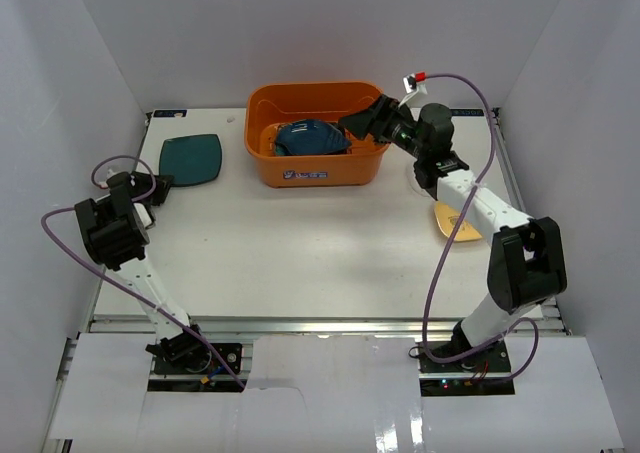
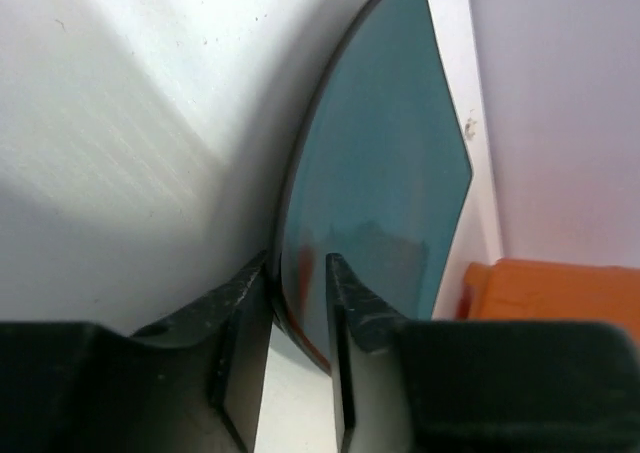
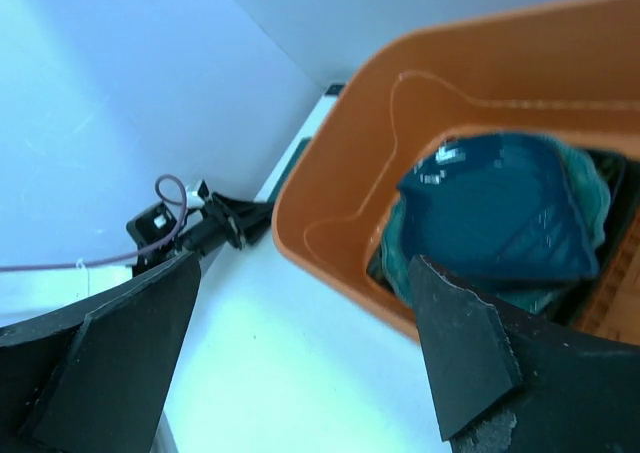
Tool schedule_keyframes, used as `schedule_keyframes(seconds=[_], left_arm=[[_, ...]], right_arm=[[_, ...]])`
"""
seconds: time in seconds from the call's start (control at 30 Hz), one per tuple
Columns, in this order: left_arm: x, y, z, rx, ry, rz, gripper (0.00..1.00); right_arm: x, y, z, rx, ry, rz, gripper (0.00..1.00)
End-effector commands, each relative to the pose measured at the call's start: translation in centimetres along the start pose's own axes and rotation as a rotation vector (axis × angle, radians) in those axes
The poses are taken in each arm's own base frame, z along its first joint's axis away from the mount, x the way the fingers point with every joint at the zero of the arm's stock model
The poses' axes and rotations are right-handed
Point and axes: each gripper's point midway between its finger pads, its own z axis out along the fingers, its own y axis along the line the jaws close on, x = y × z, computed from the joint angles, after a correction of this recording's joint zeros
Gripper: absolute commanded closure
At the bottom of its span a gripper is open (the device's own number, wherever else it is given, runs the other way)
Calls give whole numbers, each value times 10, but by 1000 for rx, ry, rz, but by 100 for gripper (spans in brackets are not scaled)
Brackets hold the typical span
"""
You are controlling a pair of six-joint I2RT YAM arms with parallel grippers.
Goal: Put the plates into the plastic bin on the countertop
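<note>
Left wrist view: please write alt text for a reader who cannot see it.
The left tool straddles the near rim of a dark teal plate lying on the white countertop. A corner of the orange bin shows at lower right.

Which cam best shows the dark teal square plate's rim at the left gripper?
Left wrist: dark teal plate up close, left gripper straddling its rim. Top external: most of it on the countertop, rim contact hidden. Right wrist: faces the plastic bin, plate barely visible.
</note>
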Motion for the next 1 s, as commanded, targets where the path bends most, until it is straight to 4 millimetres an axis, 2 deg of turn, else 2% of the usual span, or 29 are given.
schedule_keyframes(seconds=[0.0, 0.1, 0.13, 0.17, 0.23, 0.27, 0.3, 0.4, 0.5, 0.53, 0.57, 0.63, 0.67, 0.73, 0.77, 0.87, 0.9, 0.97], left_arm=[[4, 1, 1, 30, -3, -22, 65], [4, 4, 7, 36, -10, -10, 77], [2, 4, 7, 39, -18, -5, 86], [2, 5, 8, 37, -22, -5, 91], [1, 6, 10, 40, -28, -1, 100], [1, 5, 10, 44, -30, 2, 100], [1, 3, 10, 55, -26, 2, 100], [0, -5, 5, 84, -21, -4, 100], [0, -22, -9, 134, -20, -40, 100], [5, -22, -16, 137, -13, -54, 100], [-2, -39, -27, 168, -34, -59, 100], [-4, -53, -41, 193, -41, -67, 100], [-7, -69, -56, 225, -50, -77, 100], [-10, -86, -73, 265, -62, -84, 100], [-14, -107, -90, 313, -71, -82, 100], [-24, -134, -115, 362, -106, -72, 100], [-31, -153, -132, 391, -134, -56, 100], [-39, -169, -149, 410, -173, -38, 100]], right_arm=[[-4, 21, -24, -48, -27, -40, 9], [17, 20, -48, -34, -1, -24, 9], [24, 18, -53, -29, 5, -17, 9], [37, 15, -65, -18, 21, -1, 9], [48, 11, -75, -2, 35, 11, 9], [51, 13, -82, 0, 35, 12, 9], [62, 8, -88, 14, 55, 15, 9], [70, 7, -101, 40, 76, -7, 9], [65, 3, -109, 76, 59, -36, 9], [63, 0, -110, 88, 53, -40, 9], [62, -1, -112, 92, 52, -34, 9], [60, -12, -117, 126, 38, -12, 9], [57, -15, -121, 142, 23, -6, 8], [54, -28, -131, 185, -4, 14, 8], [51, -32, -134, 201, -17, 13, 7], [43, -50, -150, 262, -57, 36, 4], [38, -60, -157, 299, -79, 48, 2], [41, -71, -165, 323, -80, 84, 0]])
